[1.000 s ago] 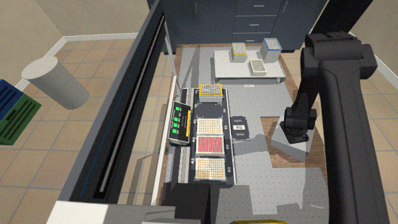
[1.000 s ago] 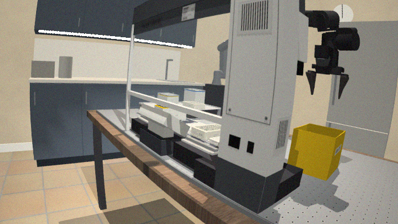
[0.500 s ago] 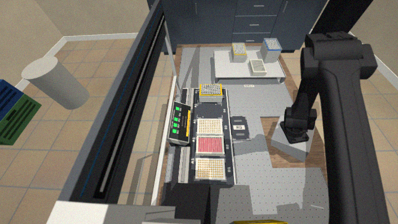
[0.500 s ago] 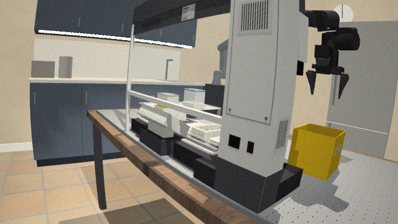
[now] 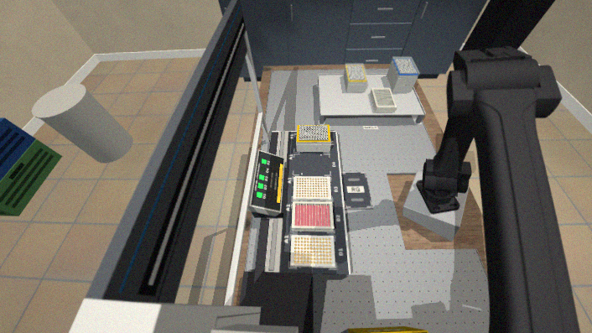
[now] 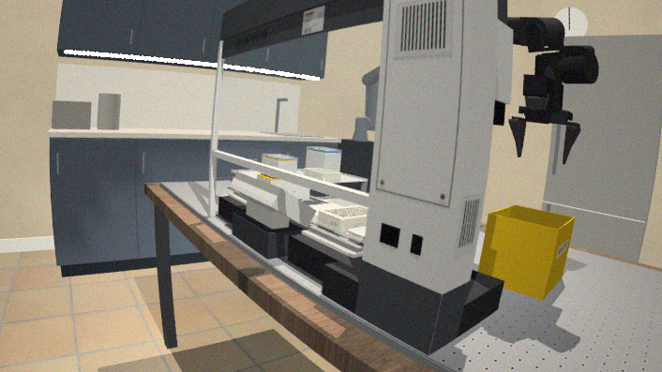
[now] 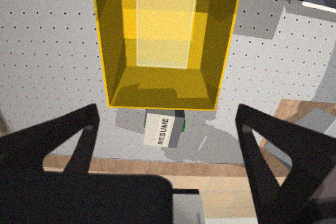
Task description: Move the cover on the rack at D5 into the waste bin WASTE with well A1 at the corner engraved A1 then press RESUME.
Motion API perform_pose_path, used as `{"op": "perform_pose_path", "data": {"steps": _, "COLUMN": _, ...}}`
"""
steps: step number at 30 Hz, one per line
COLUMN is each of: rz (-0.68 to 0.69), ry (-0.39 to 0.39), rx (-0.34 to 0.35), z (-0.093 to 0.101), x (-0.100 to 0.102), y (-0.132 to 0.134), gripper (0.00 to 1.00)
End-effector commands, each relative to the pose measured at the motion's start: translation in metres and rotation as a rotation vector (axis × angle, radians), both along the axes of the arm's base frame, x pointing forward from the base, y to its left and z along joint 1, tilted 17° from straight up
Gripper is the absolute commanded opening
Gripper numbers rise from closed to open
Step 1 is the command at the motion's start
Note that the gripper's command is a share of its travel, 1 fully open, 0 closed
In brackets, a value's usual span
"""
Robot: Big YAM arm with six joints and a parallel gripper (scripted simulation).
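My gripper (image 6: 543, 141) is open and empty, high above the yellow waste bin WASTE (image 6: 527, 250). In the wrist view the fingers spread wide just in front of the bin. A pale flat cover (image 7: 165, 35) lies on the bin's floor, inside the rim. The tip rack at D5 (image 5: 313, 133) has a yellow rim, shows its tips uncovered, and sits square in its locators. The RESUME box (image 7: 160, 131), with a green key on its side, stands on the table right beside the bin's near wall.
On the deck stand the D1 plate (image 5: 313, 250), the red D2 reservoir (image 5: 311, 215), the D3 plate (image 5: 312, 188) and the empty D4 (image 5: 312, 163). The spare nest RG (image 5: 355, 189) lies beside them. The shelf (image 5: 369, 97) holds two racks and a plate. The handler's tower (image 6: 429, 128) stands left of the gripper.
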State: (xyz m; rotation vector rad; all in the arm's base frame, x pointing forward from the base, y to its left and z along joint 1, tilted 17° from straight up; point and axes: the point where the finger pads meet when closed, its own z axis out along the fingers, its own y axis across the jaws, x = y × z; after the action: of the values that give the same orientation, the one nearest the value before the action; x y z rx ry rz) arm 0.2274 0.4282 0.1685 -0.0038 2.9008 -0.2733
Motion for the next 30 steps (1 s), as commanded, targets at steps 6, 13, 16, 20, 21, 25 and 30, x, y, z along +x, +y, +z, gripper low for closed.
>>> {"op": "perform_pose_path", "data": {"steps": 6, "rz": 0.001, "ry": -0.033, "rx": 0.082, "z": 0.034, "x": 0.004, "y": 0.02, "gripper": 1.0}}
{"op": "perform_pose_path", "data": {"steps": 13, "rz": -0.109, "ry": -0.037, "rx": 0.067, "z": 0.02, "x": 0.003, "y": -0.033, "gripper": 1.0}}
{"op": "perform_pose_path", "data": {"steps": 16, "rz": -0.1, "ry": -0.036, "rx": 0.062, "z": 0.022, "x": 0.002, "y": -0.048, "gripper": 1.0}}
{"op": "perform_pose_path", "data": {"steps": 20, "rz": -0.085, "ry": -0.033, "rx": 0.057, "z": 0.024, "x": -0.002, "y": -0.067, "gripper": 1.0}}
{"op": "perform_pose_path", "data": {"steps": 21, "rz": -0.088, "ry": -0.033, "rx": 0.057, "z": 0.025, "x": -0.001, "y": -0.073, "gripper": 1.0}}
{"op": "perform_pose_path", "data": {"steps": 25, "rz": -0.083, "ry": -0.032, "rx": 0.056, "z": 0.026, "x": -0.004, "y": -0.081, "gripper": 1.0}}
{"op": "perform_pose_path", "data": {"steps": 30, "rz": -0.076, "ry": -0.053, "rx": 0.103, "z": 0.048, "x": 0.0, "y": -0.072, "gripper": 1.0}}
